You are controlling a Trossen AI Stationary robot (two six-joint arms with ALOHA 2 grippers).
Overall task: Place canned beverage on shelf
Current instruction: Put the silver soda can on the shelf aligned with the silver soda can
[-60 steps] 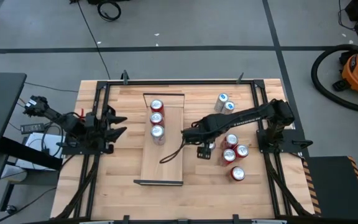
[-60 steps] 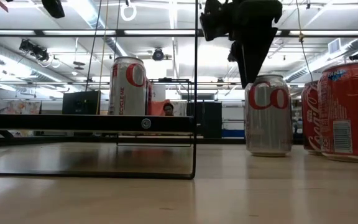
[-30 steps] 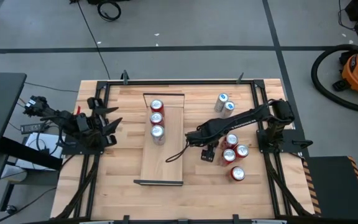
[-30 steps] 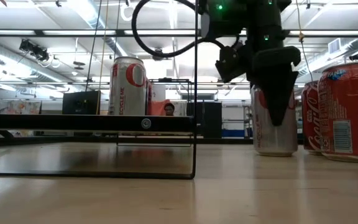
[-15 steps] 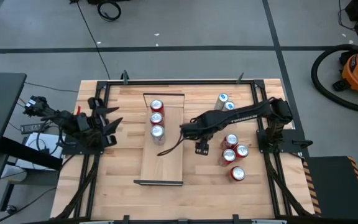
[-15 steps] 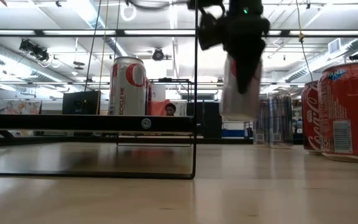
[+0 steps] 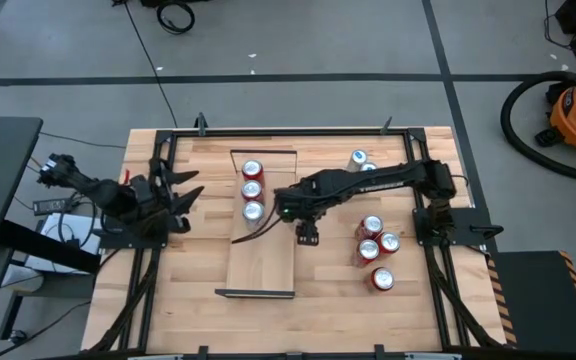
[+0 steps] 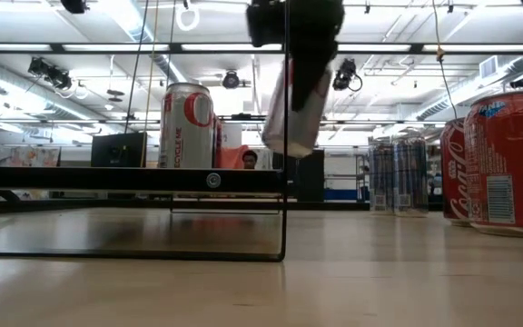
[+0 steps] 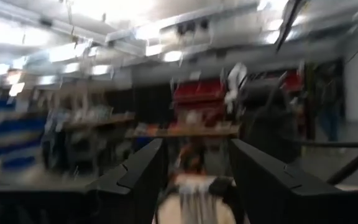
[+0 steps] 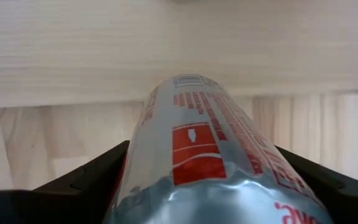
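The shelf [image 7: 263, 255] is a long light-wood board with dark rims at its short ends. Three cans [image 7: 252, 189] stand in a row on its far half; the nearest one also shows in the low view [image 8: 186, 125]. My right gripper [image 7: 285, 208] reaches over the shelf's right edge and is shut on a silver-and-red can [image 8: 291, 113], held in the air. My left gripper [image 7: 183, 190] is open and empty at the table's left side, left of the shelf; its own view shows its fingers spread [image 9: 194, 180]. My right gripper pinches the can's side wall [image 10: 166, 186] between its two fingers, one on each side. The fingers come from above, pointing down, and lie along the can. The can hangs below the gripper, a little tilted, clear of the table and the shelf [image 8: 284, 136].
Several red and silver cans [image 7: 373, 245] stand in a group on the table's right side; two of them show near the low view's right edge [image 8: 507, 159]. Blue-and-silver cans [image 7: 358, 158] stand at the far right. The shelf's near half is bare wood.
My right gripper, shut on the silver-and-red can among the right-hand group, has lifted it clear of the table. It has carried it toward the table's left edge, to the shelf's right edge. The can now hangs tilted.
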